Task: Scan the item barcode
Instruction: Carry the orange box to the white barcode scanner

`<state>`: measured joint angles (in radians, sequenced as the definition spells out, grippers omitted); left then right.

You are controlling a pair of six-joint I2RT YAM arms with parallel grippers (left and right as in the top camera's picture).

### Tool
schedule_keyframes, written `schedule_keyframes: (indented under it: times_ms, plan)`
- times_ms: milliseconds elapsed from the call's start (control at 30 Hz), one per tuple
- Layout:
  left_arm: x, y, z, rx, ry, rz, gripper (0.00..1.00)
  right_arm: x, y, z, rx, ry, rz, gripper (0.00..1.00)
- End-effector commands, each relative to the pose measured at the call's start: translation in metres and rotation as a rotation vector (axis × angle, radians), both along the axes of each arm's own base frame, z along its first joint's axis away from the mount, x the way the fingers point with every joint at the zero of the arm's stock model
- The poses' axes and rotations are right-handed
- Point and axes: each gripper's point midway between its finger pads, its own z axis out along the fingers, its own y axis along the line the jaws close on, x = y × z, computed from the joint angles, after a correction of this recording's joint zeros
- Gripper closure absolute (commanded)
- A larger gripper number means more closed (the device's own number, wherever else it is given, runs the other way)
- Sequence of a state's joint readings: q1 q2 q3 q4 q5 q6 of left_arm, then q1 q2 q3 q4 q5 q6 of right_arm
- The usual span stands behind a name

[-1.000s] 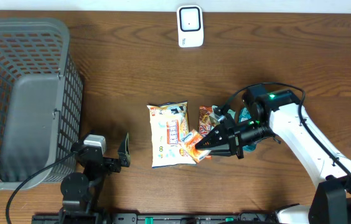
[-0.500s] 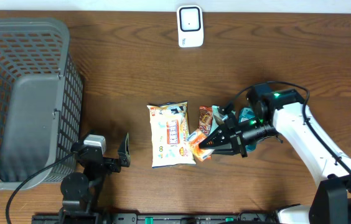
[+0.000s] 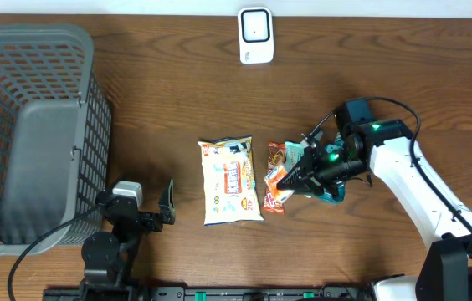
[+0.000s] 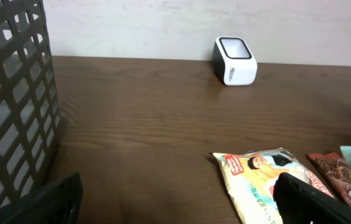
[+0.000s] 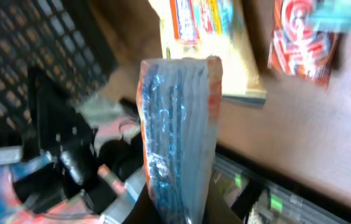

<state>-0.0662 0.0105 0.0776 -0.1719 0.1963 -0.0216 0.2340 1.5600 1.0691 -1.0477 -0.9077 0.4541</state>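
My right gripper (image 3: 293,179) is shut on a small orange snack packet (image 3: 273,189), lifted over the table just right of the yellow-white snack bag (image 3: 230,181). In the right wrist view the packet (image 5: 178,137) stands on edge between the fingers of that gripper (image 5: 175,211), its silvery blue back showing. The white barcode scanner (image 3: 255,35) stands at the table's far edge, well away from the packet. My left gripper (image 3: 140,207) rests open and empty at the front left; the scanner (image 4: 234,60) shows far ahead of it.
A dark grey mesh basket (image 3: 35,125) fills the left side. A brown-red packet (image 3: 279,154) and a teal packet (image 3: 331,154) lie under and beside my right arm. The yellow-white bag (image 4: 269,180) lies near the left gripper's right finger (image 4: 312,202).
My right gripper has drawn back to the right with the orange packet, lowering it and turning it off the yellow-white bag. The left arm has not moved.
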Motion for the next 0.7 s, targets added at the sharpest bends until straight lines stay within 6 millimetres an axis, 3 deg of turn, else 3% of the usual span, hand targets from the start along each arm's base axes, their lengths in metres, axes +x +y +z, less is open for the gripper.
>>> schedule_keyframes:
  times_ms: [0,300,667]
  plan:
    - [-0.001,0.001,-0.013,0.016,0.035,0.004,0.02,0.015,-0.002,0.001,-0.026,-0.064,-0.027,0.99]
    - [-0.001,0.001,-0.013,0.016,0.035,0.004,0.02,0.034,0.002,0.005,0.01,-0.249,0.034,0.99]
    - [-0.001,0.001,-0.013,0.016,0.035,0.004,0.02,0.036,0.003,0.005,0.027,-0.381,0.134,0.99]
